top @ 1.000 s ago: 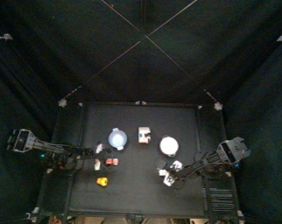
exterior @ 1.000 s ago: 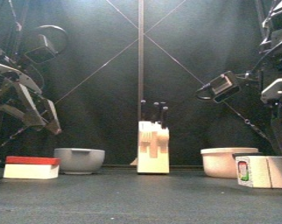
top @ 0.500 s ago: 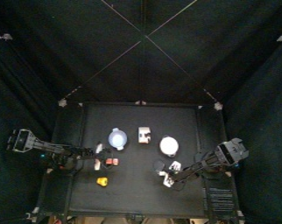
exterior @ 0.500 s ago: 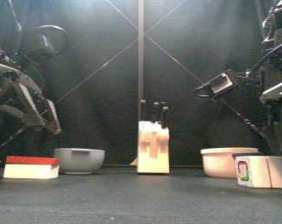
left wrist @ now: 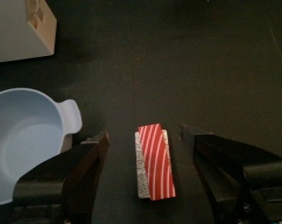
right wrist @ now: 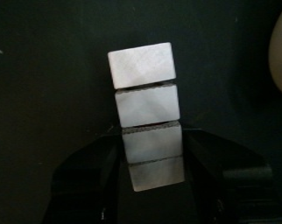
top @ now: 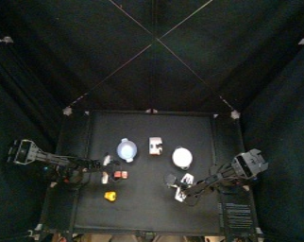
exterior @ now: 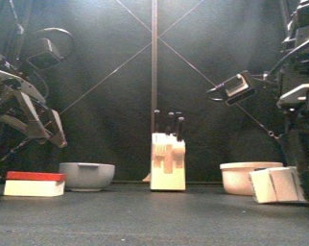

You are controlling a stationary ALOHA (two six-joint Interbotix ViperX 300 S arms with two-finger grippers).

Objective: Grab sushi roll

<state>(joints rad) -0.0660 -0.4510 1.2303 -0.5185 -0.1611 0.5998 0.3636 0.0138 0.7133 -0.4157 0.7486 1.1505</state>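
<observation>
Left gripper [left wrist: 144, 153] hangs at the left of the table, jaws released, astride the red striped block [left wrist: 153, 162] with a gap on each side. Your sushi roll [top: 121, 175] is the white piece at the lower right in the top view. It's too small to read there, but I can pick it out in the front and right wrist views.

A yellow-orange piece [top: 110, 196] lies below the striped block, near the front edge. The grey bowl [exterior: 86, 175], the white holder [exterior: 168, 161] with dark sticks and the round white dish [exterior: 250, 177] run across mid-table, apart from each other, with bare table in front.

Right gripper [right wrist: 154, 153] sits lower right, astride the sushi roll [exterior: 276, 184], which leans tilted. It's most likely clamped. In the front view the right arm is cut off by the frame's right edge.
</observation>
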